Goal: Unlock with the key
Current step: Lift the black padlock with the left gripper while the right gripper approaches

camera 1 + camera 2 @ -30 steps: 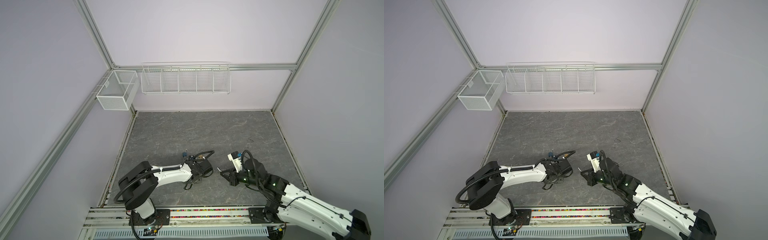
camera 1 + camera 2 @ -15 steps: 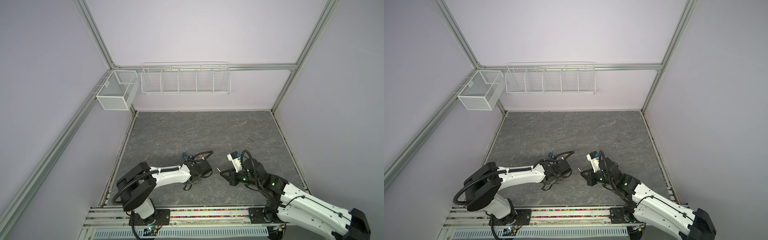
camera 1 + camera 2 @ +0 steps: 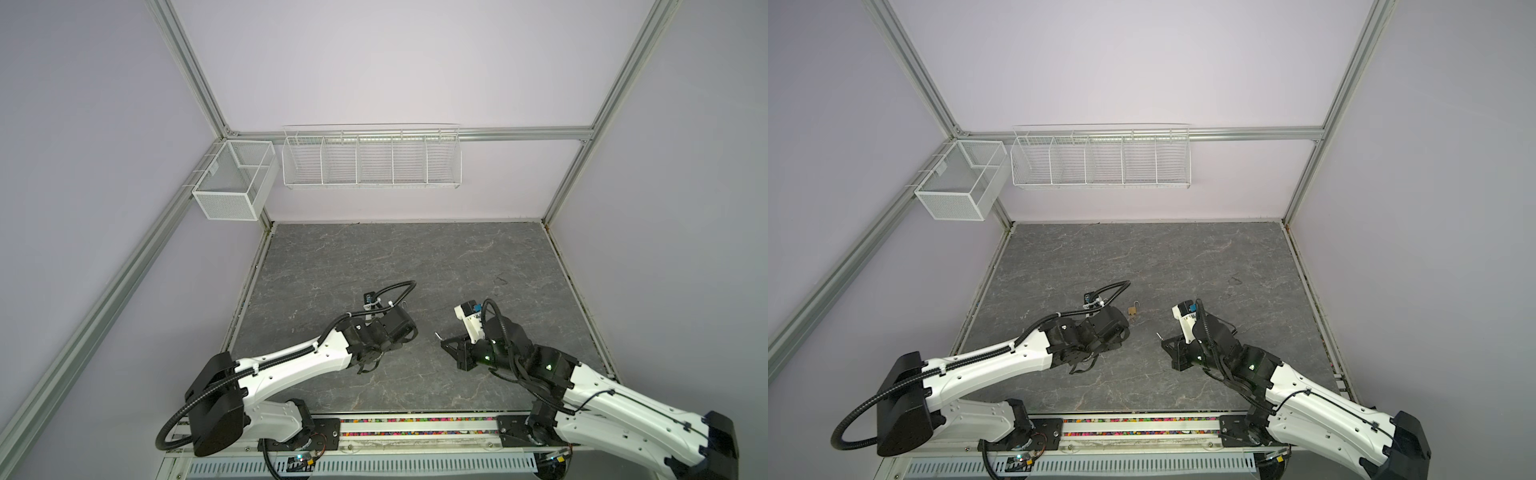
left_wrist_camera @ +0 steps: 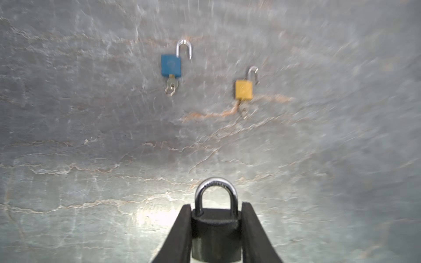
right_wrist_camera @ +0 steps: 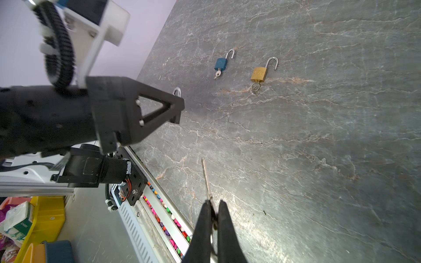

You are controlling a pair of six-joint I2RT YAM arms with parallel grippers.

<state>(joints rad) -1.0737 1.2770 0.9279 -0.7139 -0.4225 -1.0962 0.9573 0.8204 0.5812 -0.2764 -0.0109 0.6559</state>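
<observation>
My left arm (image 3: 299, 365) and right arm (image 3: 644, 419) wear white shells between black joints, with black ribbed hoses (image 3: 399, 286) alongside, green lights (image 3: 484, 357) on the right, and matte black tapered fingers (image 4: 180, 234) on my left pincer (image 4: 216, 205) and right pincer (image 5: 214, 202).

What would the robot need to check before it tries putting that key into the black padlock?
1. Grip on the black padlock by the left end effector: ok, fingers press on both sides.
2. Its shackle is shut, so this is the one to open: ok.
3. The key is pinched in the right end effector, blade pointing forward: ok.
4. Contact between key and lock: not ok; in both top views the two end effectors are apart.
5. Keyhole facing the key: cannot tell; the lock's underside is hidden.
6. The blue padlock and gold padlock are out of the way: ok; they lie open on the table, beyond both end effectors.
</observation>
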